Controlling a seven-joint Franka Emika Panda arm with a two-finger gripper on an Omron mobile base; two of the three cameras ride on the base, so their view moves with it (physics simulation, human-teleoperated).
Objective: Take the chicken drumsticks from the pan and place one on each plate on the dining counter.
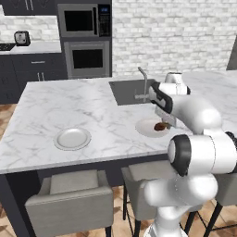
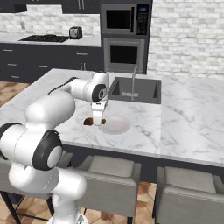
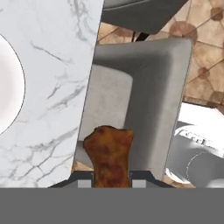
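Hand view: the hand (image 3: 112, 183) is clamped on a glossy orange-brown roasted chicken drumstick (image 3: 108, 155), carried at the near edge of the white grey-veined marble table (image 3: 48, 96), beside a round pale grey-white plate (image 3: 8, 87). The left base view shows a second plate (image 1: 72, 138) bare, well apart. The piece looks light, firm but greasy; a grip across its thick middle seems safest against slipping.

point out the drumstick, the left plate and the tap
chicken drumstick (image 3: 108, 155), hand view, middle of the meat between the jaws
left plate (image 1: 72, 138), left base view, its flat centre
tap (image 1: 145, 83), left base view, its upright stem
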